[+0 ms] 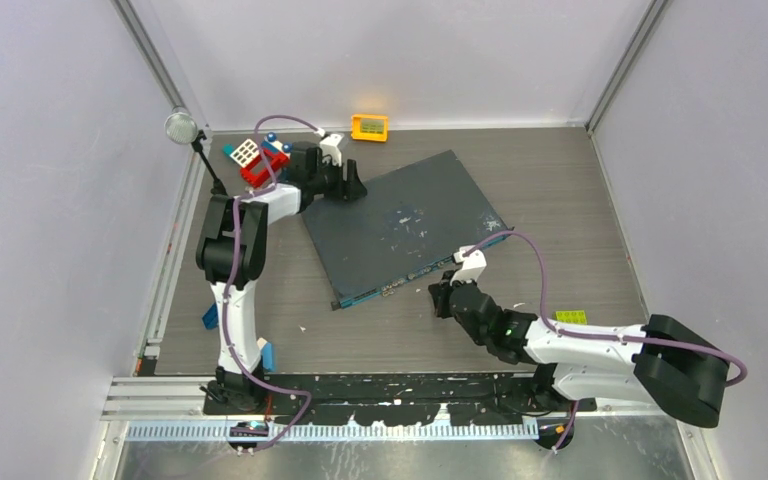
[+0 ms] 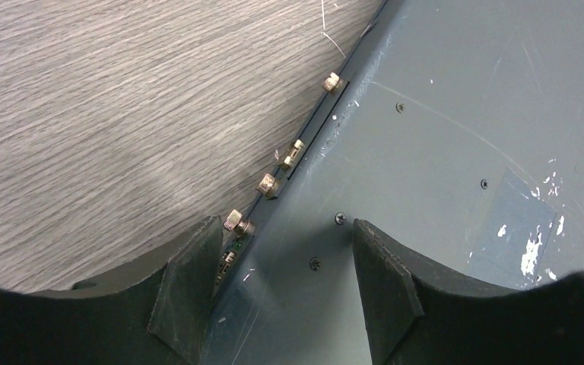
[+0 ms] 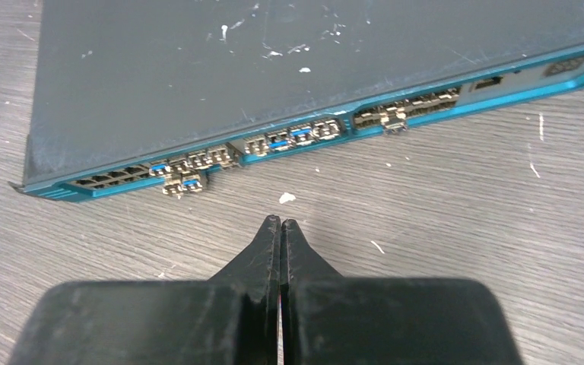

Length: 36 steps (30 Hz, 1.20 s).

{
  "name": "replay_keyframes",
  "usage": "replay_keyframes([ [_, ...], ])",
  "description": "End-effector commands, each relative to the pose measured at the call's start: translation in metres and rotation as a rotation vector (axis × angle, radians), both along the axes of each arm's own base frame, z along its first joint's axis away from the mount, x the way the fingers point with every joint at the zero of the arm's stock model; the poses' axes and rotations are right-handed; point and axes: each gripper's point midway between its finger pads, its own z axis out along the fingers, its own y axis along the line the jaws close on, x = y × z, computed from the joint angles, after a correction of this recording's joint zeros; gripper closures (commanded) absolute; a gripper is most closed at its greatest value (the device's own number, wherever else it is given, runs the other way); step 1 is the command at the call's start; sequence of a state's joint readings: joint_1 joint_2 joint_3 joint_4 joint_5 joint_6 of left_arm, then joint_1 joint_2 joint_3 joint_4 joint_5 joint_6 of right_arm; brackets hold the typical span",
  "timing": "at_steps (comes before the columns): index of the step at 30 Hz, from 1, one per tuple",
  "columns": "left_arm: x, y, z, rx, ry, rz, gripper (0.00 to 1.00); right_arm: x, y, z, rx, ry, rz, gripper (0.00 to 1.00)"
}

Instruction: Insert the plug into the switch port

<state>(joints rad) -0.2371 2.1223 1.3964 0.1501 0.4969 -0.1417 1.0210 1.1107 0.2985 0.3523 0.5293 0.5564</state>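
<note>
Just ahead of the closed, empty right tool [image 3: 280,222] sat the switch port [image 3: 289,138], while the left tool [image 2: 285,239] stood open over the switch [image 2: 441,152].

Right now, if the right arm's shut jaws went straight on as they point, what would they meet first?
Probably the thin teal-blue front face of the large flat dark-grey box, near its middle ports; only bare wood-grain tabletop lies between, height unclear.

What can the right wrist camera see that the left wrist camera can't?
Only the right wrist view shows the teal front face with its row of ports, and the right gripper shut, holding nothing. Only the left wrist view shows brass screws along another edge, with the left gripper open over it. Both show the dark-grey box top with white scuffs and the wood-grain table.
</note>
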Motion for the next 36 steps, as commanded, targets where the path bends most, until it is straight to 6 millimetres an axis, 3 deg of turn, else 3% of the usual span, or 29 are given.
replay_keyframes([
  [1,-0.047,-0.015,-0.026,-0.012,0.218,-0.012,0.36,0.001,-0.011,0.001,-0.010,0.011,-0.061,1.00],
  [10,-0.108,-0.025,-0.040,-0.004,0.338,-0.032,0.39,-0.002,-0.015,-0.007,-0.008,0.032,-0.074,1.00],
  [15,-0.124,-0.025,-0.038,-0.038,0.346,-0.020,0.40,-0.005,-0.019,-0.011,-0.020,0.049,-0.075,1.00],
  [21,-0.117,-0.019,-0.025,-0.027,0.284,0.019,0.39,-0.019,-0.030,-0.029,-0.009,0.138,-0.107,1.00],
  [28,-0.088,-0.018,0.022,-0.079,0.122,0.086,0.26,-0.028,-0.078,-0.047,0.051,0.239,-0.402,1.00],
  [33,-0.068,-0.013,0.038,-0.141,0.063,0.138,0.14,-0.037,-0.069,-0.054,0.161,0.315,-0.406,0.99],
  [36,-0.065,-0.009,0.027,-0.156,0.087,0.154,0.14,-0.039,-0.057,-0.055,0.209,0.347,-0.382,1.00],
])
